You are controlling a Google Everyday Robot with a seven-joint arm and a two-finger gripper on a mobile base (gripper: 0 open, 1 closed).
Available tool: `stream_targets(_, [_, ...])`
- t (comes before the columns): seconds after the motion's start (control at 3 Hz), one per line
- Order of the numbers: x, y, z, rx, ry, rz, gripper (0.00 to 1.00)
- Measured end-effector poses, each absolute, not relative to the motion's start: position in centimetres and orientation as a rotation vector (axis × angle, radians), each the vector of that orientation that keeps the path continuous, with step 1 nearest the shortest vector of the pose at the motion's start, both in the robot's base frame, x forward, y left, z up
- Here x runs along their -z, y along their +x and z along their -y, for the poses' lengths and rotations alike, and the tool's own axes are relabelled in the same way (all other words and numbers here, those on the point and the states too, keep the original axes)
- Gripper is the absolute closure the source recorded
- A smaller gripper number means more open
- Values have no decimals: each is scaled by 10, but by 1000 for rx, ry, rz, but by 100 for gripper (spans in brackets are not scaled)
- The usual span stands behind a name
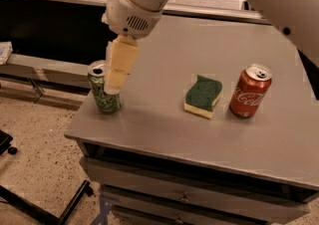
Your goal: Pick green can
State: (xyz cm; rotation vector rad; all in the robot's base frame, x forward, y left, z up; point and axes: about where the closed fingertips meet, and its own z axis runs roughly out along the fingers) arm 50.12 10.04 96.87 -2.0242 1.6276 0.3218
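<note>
The green can (101,99) stands upright near the front left corner of the grey table (164,134). It is light green with darker markings and a silver top. My gripper (112,87) hangs from the white arm (137,0) and reaches down right at the can. Its cream tip overlaps the can's upper right side and hides part of it. I cannot tell whether it touches the can.
A green-and-yellow sponge (203,96) lies mid-table. A red Coca-Cola can (250,92) stands to its right. The table's left edge is just beside the green can, with speckled floor (35,134) below. Drawers (184,196) sit under the tabletop.
</note>
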Motion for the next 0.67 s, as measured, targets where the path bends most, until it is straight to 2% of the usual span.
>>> stream_targets(0.67, [-927,502,-113,-456,-2051,-1592,0])
